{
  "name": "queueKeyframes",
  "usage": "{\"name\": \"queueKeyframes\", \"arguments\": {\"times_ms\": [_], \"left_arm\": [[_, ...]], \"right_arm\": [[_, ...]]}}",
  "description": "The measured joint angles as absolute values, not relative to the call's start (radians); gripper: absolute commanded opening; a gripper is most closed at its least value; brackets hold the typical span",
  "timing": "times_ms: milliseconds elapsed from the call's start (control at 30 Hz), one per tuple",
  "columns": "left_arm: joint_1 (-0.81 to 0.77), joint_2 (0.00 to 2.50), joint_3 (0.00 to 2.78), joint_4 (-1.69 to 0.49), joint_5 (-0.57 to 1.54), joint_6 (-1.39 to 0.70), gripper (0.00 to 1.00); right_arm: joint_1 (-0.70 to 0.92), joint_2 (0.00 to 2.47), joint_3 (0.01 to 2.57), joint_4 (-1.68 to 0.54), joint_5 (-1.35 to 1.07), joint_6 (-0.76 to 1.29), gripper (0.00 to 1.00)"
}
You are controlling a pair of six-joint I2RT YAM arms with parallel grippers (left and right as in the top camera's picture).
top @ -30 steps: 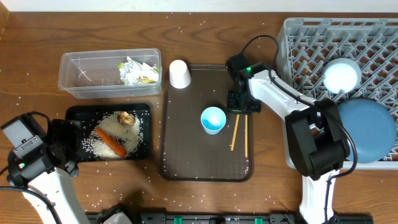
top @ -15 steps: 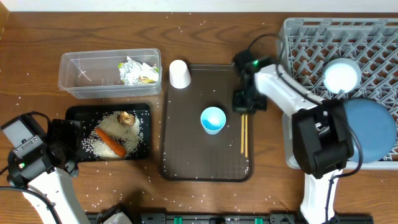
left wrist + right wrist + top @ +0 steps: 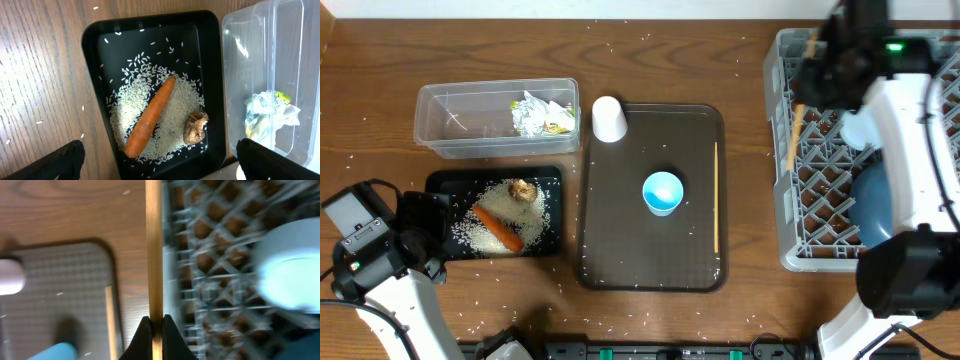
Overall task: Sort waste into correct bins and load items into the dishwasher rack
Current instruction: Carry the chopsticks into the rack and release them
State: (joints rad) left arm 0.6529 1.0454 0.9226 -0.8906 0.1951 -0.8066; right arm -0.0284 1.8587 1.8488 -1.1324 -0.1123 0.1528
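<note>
My right gripper (image 3: 817, 65) (image 3: 156, 322) is shut on one wooden chopstick (image 3: 794, 135) (image 3: 154, 240) and holds it over the left edge of the grey dishwasher rack (image 3: 790, 215) (image 3: 210, 255). The other chopstick (image 3: 716, 195) (image 3: 111, 315) lies on the brown tray beside the light-blue cup (image 3: 662, 192). The white cup (image 3: 609, 118) stands at the tray's far left corner. The white bowl (image 3: 855, 130) (image 3: 290, 275) and blue plate (image 3: 875, 205) are in the rack, partly hidden by my arm. My left gripper (image 3: 425, 240) (image 3: 160, 149) is open above the black tray (image 3: 440, 185) (image 3: 95, 75), which holds the carrot (image 3: 150, 117), brown lump (image 3: 196, 127) and rice (image 3: 135, 80).
The clear tub (image 3: 450, 120) (image 3: 240, 75) behind the black tray holds the crumpled wrapper (image 3: 540, 112) (image 3: 270, 112). The brown serving tray (image 3: 620, 240) lies mid-table. Loose rice grains are scattered on the wooden table.
My right gripper lifted one chopstick off the brown tray and carried it right and back to the rack's left edge. The other chopstick stayed on the tray. The left arm has not moved.
</note>
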Motion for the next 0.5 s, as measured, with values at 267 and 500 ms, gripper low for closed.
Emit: {"name": "queueKeyframes", "arguments": {"times_ms": [267, 500], "left_arm": [[0.653, 1.045, 0.923, -0.890, 0.195, -0.807, 0.98], [0.653, 1.045, 0.923, -0.891, 0.195, -0.807, 0.98]], "right_arm": [[-0.097, 1.867, 1.848, -1.116, -0.113, 0.023, 0.05], [-0.094, 1.887, 1.848, -1.092, -0.117, -0.004, 0.54]]}}
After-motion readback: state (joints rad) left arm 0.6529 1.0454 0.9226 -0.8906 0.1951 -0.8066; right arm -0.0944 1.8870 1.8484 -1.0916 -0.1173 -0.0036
